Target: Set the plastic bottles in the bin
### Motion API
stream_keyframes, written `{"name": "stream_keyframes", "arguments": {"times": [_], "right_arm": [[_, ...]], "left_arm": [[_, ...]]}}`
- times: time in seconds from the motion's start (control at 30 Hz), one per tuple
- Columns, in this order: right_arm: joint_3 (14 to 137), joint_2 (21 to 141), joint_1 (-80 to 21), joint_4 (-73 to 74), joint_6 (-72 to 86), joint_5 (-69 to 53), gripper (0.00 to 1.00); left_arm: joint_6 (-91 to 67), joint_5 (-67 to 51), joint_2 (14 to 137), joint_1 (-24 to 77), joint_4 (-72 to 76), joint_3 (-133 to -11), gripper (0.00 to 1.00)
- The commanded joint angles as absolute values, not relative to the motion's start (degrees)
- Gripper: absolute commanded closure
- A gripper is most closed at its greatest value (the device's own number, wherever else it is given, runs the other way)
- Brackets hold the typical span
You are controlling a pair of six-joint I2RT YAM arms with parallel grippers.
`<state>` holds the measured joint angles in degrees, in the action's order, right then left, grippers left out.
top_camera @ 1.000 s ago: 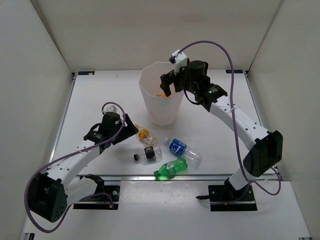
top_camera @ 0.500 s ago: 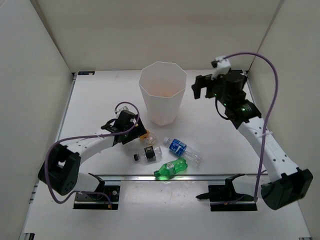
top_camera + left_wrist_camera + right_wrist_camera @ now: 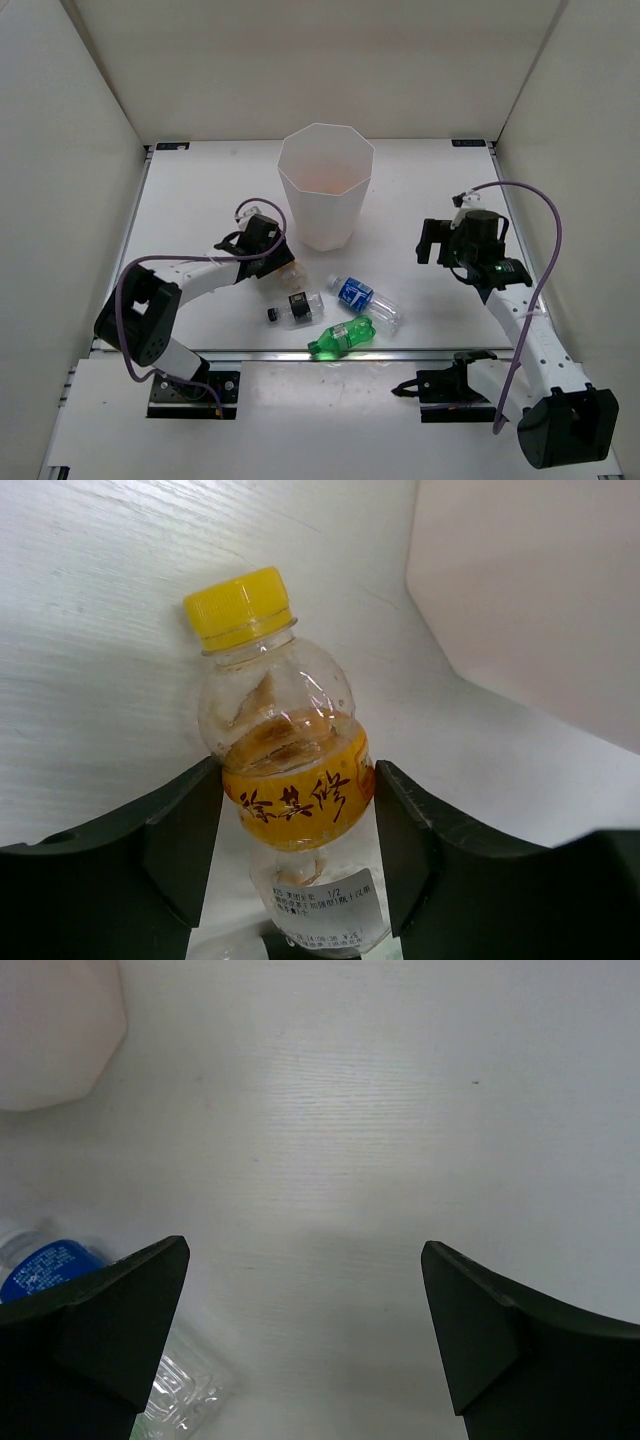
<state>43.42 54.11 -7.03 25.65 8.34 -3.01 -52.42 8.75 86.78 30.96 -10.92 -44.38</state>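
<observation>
A clear yellow-capped bottle (image 3: 285,750) with an orange label lies on the table beside the foot of the white faceted bin (image 3: 300,215). My left gripper (image 3: 297,775) is shut on it, one finger pressing each side of the label. From above, the left gripper (image 3: 280,262) covers most of this bottle (image 3: 292,268). Three more plastic bottles lie near the front: black-capped (image 3: 296,309), blue-labelled (image 3: 362,298) and green (image 3: 341,338). My right gripper (image 3: 432,243) hangs open and empty to the right of them. The right gripper (image 3: 305,1248) looks down on bare table.
The bin's wall (image 3: 530,580) rises close on the right of the held bottle. The blue-labelled bottle (image 3: 40,1265) shows at the right wrist view's lower left, the bin's base (image 3: 50,1030) at its upper left. White walls enclose the table; a metal rail (image 3: 400,354) runs along the front.
My left gripper reached the yellow-capped bottle and closed on it. My right arm swung from over the bin to the right and down, its gripper open.
</observation>
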Motion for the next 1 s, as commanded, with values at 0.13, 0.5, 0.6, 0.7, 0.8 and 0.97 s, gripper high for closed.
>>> {"name": "stream_keyframes", "arguments": {"times": [0.13,0.5,0.6,0.7,0.8,0.97], "right_arm": [[41.0,50.5,-8.4,25.8,6.6,-3.8,0.01],[40.0,52.0,-13.4,24.2,2.7,-4.0,0.01],[40.4,52.6,-15.2,24.4,1.6,-4.1,0.01],[40.1,52.6,-17.5,24.7,-1.0,-5.4,0.0],[40.4,53.3,-20.5,25.4,-2.5,-6.0,0.01],[40.9,54.4,-23.7,25.8,-3.8,-5.6,0.0]], "left_arm": [[-47.4,13.1,72.4,24.8,-18.2,-45.8,0.67],[-35.6,27.3,64.2,29.3,-10.4,-70.1,0.58],[-34.6,25.0,72.3,30.5,-6.6,-76.4,0.56],[-32.8,22.1,79.8,32.3,-4.9,-81.7,0.44],[-31.2,22.5,85.9,34.5,-6.8,-86.2,0.41],[-31.0,18.0,90.3,34.6,-8.6,-90.8,0.09]]}}
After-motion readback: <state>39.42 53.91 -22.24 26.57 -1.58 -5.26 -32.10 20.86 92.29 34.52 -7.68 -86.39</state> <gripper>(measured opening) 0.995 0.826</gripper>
